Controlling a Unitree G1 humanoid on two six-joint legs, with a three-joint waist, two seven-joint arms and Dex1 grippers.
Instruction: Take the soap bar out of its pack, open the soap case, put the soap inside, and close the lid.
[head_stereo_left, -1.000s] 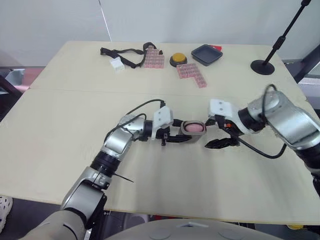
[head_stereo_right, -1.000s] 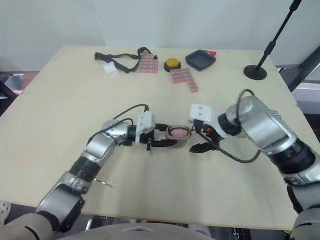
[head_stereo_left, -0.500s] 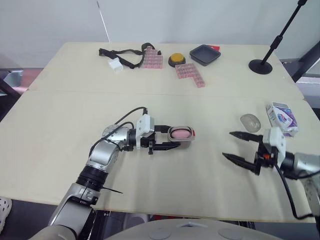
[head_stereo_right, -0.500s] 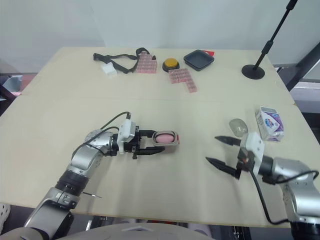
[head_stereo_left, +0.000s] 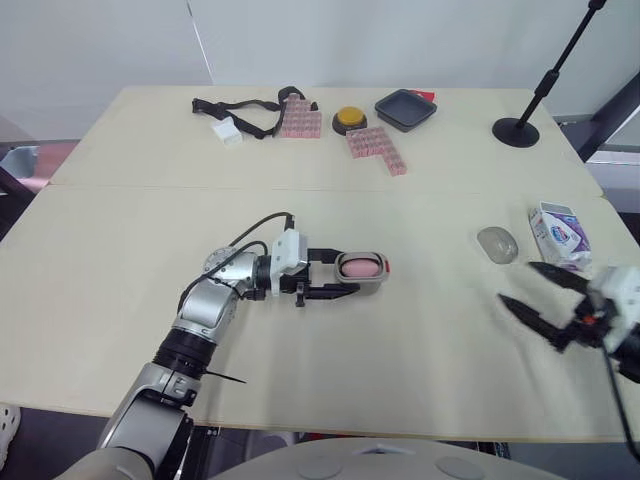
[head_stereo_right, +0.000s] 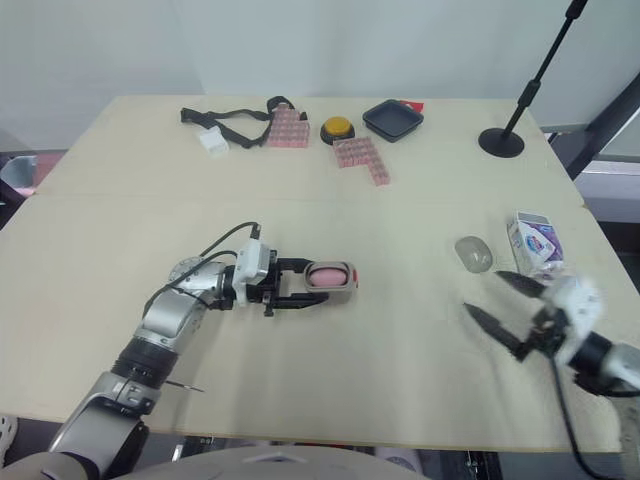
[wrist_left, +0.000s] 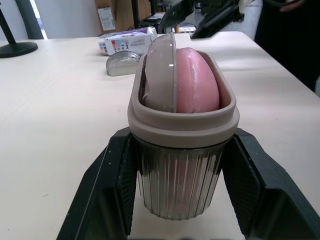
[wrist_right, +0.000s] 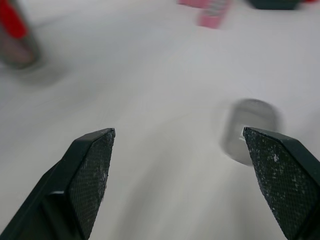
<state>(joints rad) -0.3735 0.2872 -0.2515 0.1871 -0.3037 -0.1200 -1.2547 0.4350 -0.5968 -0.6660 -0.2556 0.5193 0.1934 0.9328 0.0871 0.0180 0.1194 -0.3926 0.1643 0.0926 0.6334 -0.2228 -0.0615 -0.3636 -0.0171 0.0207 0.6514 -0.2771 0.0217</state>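
My left gripper is shut on the grey soap case at the middle of the table, its black fingers pressed against both sides of the case. The case has no lid on, and the pink soap bar sits inside it. The clear lid lies on the table to the right. Next to it is the white and purple soap pack. Near the front right edge my right gripper hovers open, holding nothing, just short of the lid.
Along the far side lie a black strap, two pink block pieces, a yellow button, a black tray and a stand's round base. Bare tabletop lies between the two grippers.
My right gripper has drawn away from the soap case, moving right and toward the table's front edge with its fingers open. The left gripper has kept hold of the case.
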